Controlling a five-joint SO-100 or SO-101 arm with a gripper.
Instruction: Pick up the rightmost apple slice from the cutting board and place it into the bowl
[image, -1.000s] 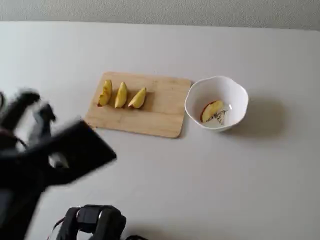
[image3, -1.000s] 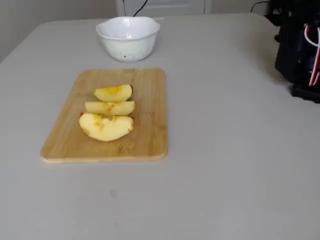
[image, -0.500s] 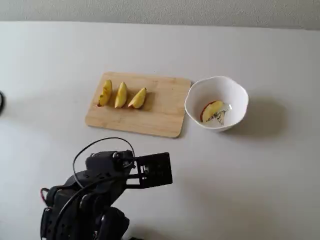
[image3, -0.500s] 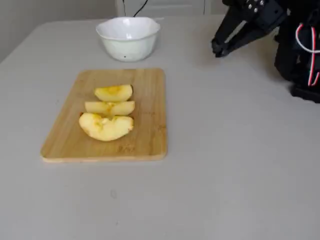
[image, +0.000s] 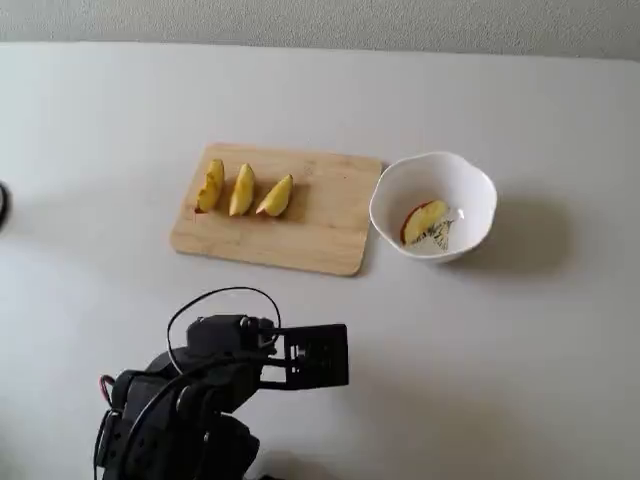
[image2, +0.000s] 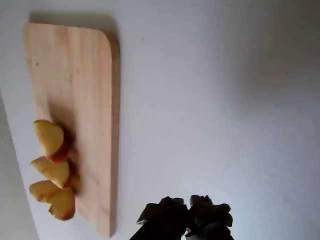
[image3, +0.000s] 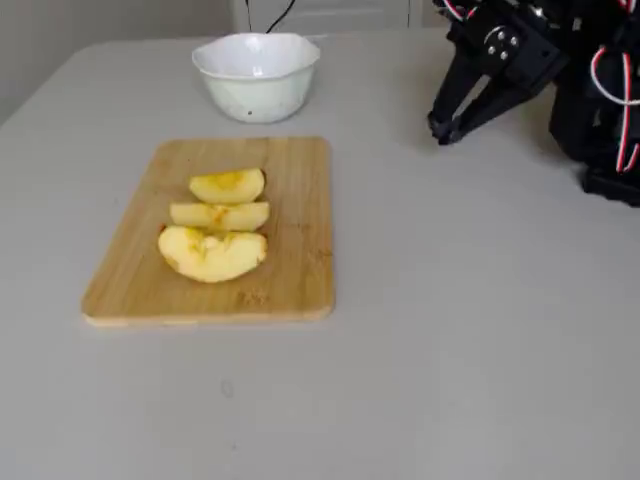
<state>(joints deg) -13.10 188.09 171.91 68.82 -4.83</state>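
Apple slice (image: 424, 220) inside bowl (image: 478, 188), end effector (image3: 441, 130) well apart, fingertips together, empty

A home-like room: pale table (image3: 480, 330) against a plain wall (image: 320, 20).

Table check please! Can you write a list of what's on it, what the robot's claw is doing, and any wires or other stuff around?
Surface: pale grey table, bare near the arm.
Job's things: cutting board with three yellow wedges; apple slice lies in the bowl.
Clutter: nothing seen.
Grippers: gripper empty, above the table, away from the board; open or shut unclear.
Cables: black loop on the arm; red and white wires.
Surroundings: wall behind.
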